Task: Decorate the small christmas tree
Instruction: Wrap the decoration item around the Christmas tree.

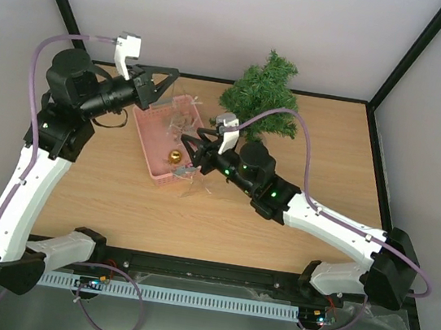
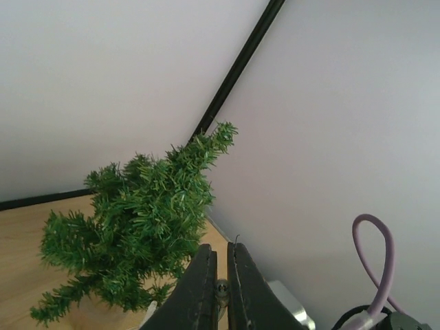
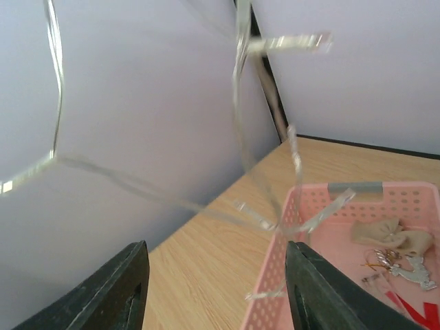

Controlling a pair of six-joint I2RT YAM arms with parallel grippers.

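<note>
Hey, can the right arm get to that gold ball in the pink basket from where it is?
Probably yes. The right gripper hangs open just beside the gold ball, over the open top of the pink basket. Only a clear strand drooping between its fingers might snag.

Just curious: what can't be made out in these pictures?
Base of the small christmas tree: overhead, branches hide it; left wrist view, bottom edge crops it.
Ornaments in the pink basket: overhead, too small, partly under the right gripper.
Clear strand: right wrist view, blurred, ends cut off.
</note>
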